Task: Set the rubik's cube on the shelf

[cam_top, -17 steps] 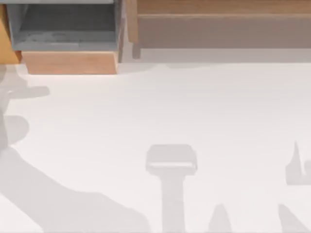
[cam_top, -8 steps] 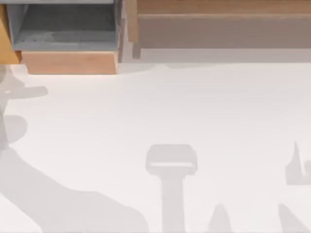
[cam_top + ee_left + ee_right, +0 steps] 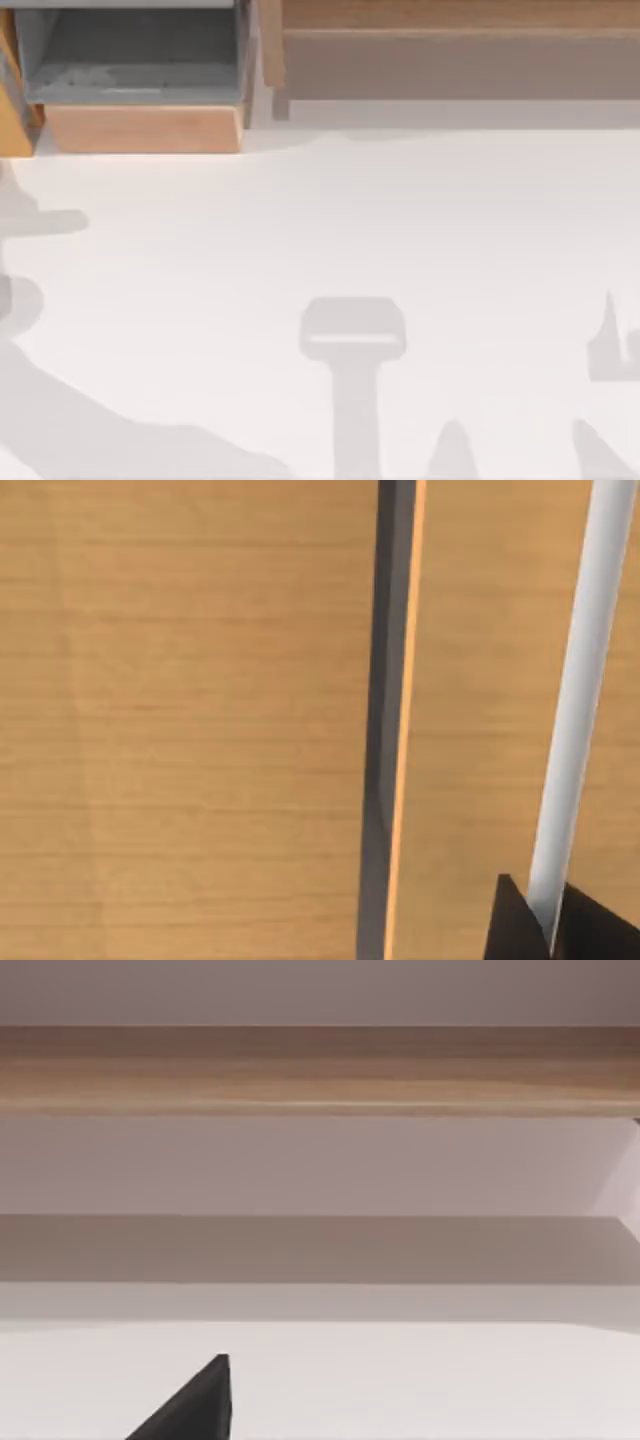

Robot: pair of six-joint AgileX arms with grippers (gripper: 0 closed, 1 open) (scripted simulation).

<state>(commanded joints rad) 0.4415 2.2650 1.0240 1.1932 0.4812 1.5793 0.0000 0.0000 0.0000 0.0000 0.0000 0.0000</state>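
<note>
Light-wood shelf (image 3: 460, 14) runs long and flat at 1 o'clock, grey-brown front face, wooden upright (image 3: 270, 50) at its end. Grey-lined box compartment (image 3: 135, 60) with wooden front at 11 o'clock. Matte white desk (image 3: 330, 220), soft arm shadows across it. Left end effector (image 3: 545, 930) close to wood-grain panels, right end effector (image 3: 200, 1400) facing the shelf; opening: cannot tell.

Grey-lined box compartment (image 3: 130, 60) w/ wood front, white table (image 3: 330, 220)
</note>
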